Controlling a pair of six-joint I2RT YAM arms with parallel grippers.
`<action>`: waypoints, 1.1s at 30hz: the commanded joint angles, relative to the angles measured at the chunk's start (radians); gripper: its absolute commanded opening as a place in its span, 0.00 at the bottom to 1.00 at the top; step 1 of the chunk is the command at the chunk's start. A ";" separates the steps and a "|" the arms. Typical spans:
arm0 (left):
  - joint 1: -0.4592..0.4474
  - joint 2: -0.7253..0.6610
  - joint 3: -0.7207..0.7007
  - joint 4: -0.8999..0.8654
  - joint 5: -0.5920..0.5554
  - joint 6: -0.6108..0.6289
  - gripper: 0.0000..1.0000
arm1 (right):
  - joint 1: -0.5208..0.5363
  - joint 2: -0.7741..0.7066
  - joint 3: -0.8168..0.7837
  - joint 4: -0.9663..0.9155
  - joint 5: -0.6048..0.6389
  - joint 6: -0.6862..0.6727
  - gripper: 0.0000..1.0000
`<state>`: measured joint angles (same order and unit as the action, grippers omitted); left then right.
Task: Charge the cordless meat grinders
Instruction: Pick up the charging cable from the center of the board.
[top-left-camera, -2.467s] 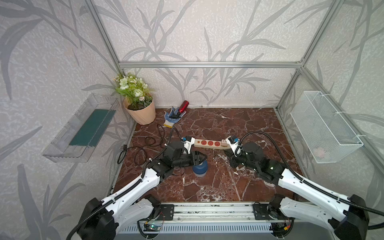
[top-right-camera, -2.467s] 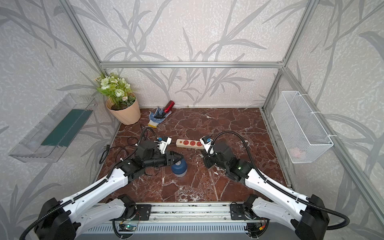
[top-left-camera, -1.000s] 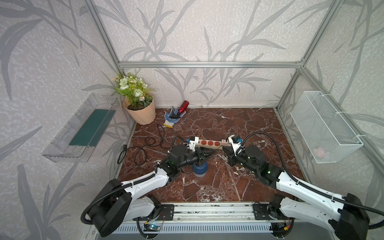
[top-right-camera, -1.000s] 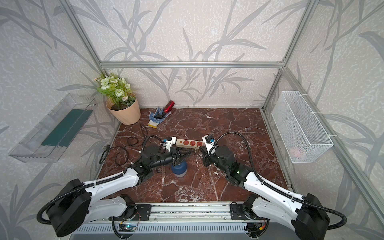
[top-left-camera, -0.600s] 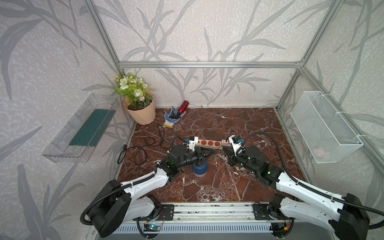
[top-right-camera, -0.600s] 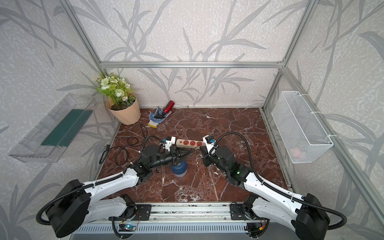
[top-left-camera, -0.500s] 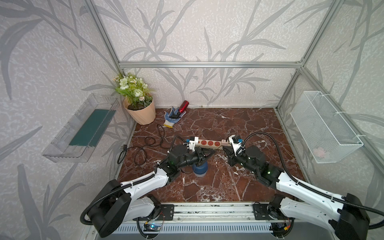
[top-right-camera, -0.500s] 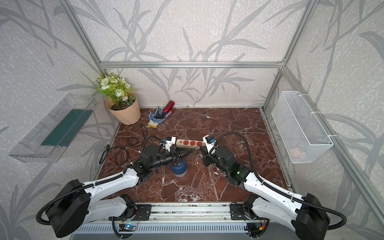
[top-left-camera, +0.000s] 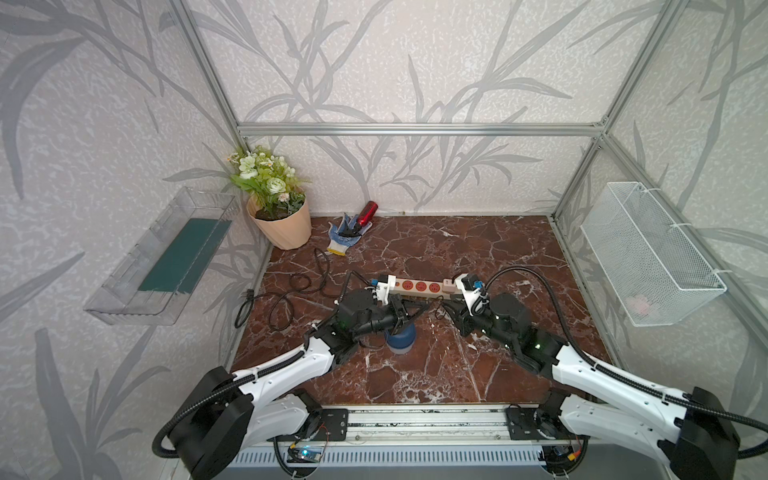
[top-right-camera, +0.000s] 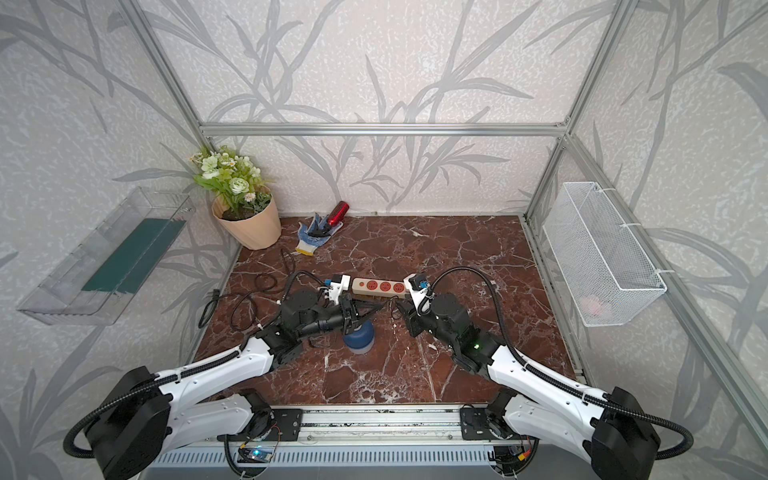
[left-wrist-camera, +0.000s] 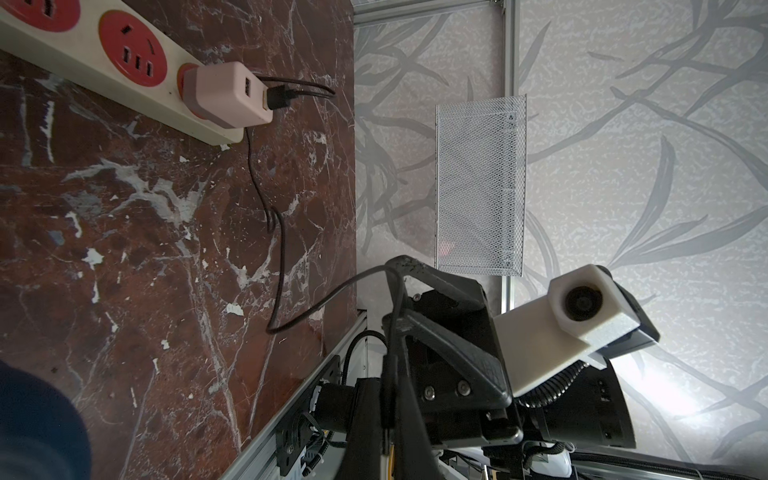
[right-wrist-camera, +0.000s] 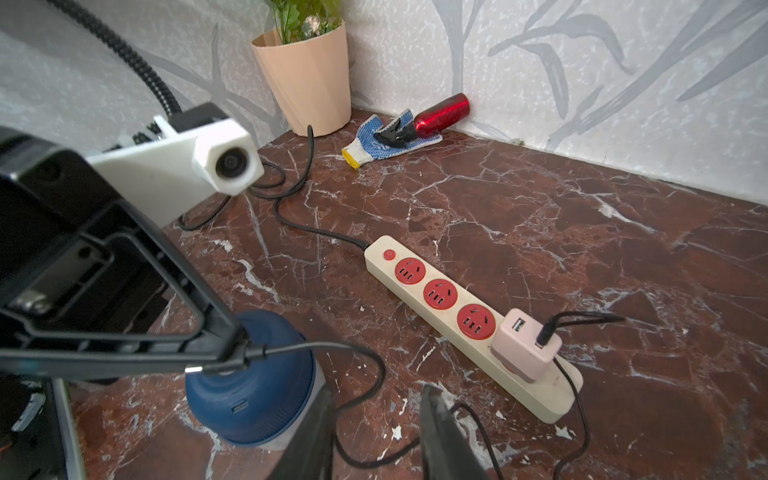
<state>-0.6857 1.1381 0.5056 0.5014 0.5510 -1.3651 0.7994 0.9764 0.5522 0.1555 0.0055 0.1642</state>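
The cordless meat grinder, with a dark blue dome on a pale cup, stands upright on the marble floor in front of the power strip. My left gripper hovers just over its dome, shut on the black charging cable close to its plug tip. The grinder's side port is bare. The cable runs to a pink USB adapter in the strip's end socket. My right gripper stands open to the right of the grinder, with a loop of cable lying loose between its fingers.
The strip's black power cord coils across the floor to the left. A potted plant, a glove and a red bottle sit at the back left. A wire basket hangs on the right wall, a clear tray on the left.
My left gripper has closed on the cable near its plug. My right gripper has opened and let the cable go. Both arms stay almost in place.
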 joint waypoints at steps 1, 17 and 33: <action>0.001 -0.040 0.065 -0.097 0.023 0.068 0.02 | 0.004 -0.040 0.029 -0.031 -0.144 -0.061 0.40; 0.051 -0.203 0.382 -1.023 0.139 0.685 0.00 | -0.028 -0.040 0.288 -0.393 -0.675 -0.238 0.47; 0.051 -0.253 0.406 -1.087 0.238 0.802 0.00 | -0.035 0.240 0.464 -0.498 -0.954 -0.401 0.36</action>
<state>-0.6384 0.8925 0.8825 -0.5755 0.7532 -0.5938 0.7662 1.1976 0.9871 -0.3050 -0.8860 -0.2047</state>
